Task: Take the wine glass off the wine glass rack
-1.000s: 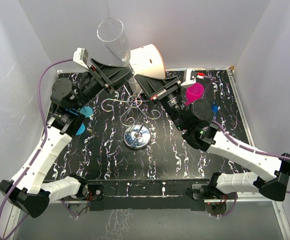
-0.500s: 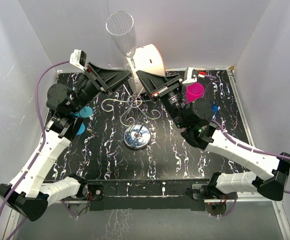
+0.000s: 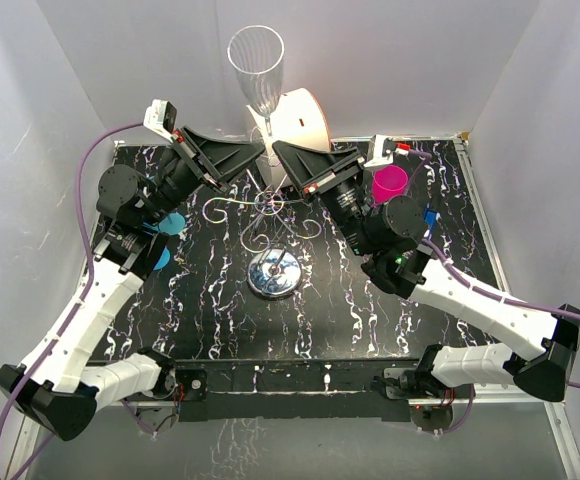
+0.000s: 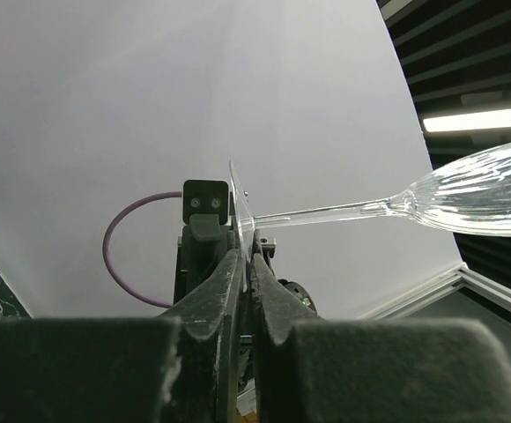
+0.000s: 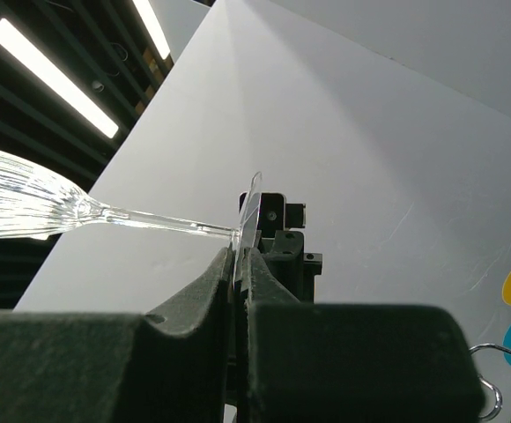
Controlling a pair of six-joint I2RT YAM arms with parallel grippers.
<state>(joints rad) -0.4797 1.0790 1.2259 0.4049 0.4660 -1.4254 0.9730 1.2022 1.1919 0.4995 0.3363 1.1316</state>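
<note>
The clear fluted wine glass (image 3: 257,68) is held up above the table, bowl uppermost, clear of the silver wire rack (image 3: 270,212) with its round chrome base (image 3: 275,272). My left gripper (image 3: 259,151) and right gripper (image 3: 277,151) meet tip to tip over the rack, both shut on the glass's thin foot disc. In the left wrist view my gripper (image 4: 245,251) pinches the disc (image 4: 240,204), with the bowl (image 4: 485,189) out to the right. In the right wrist view my gripper (image 5: 238,256) pinches the disc (image 5: 251,210), with the bowl (image 5: 18,201) to the left.
A white cylindrical drum (image 3: 298,120) lies at the back behind the rack. A pink cup (image 3: 390,184) stands back right. Blue and yellow cups (image 3: 173,222) sit at the left under the left arm. White walls close in the table.
The glass has swung from leaning left to nearly upright, its bowl moving right and up. The left arm shifted slightly; the left gripper has closed on the foot, and the right stays shut on it.
</note>
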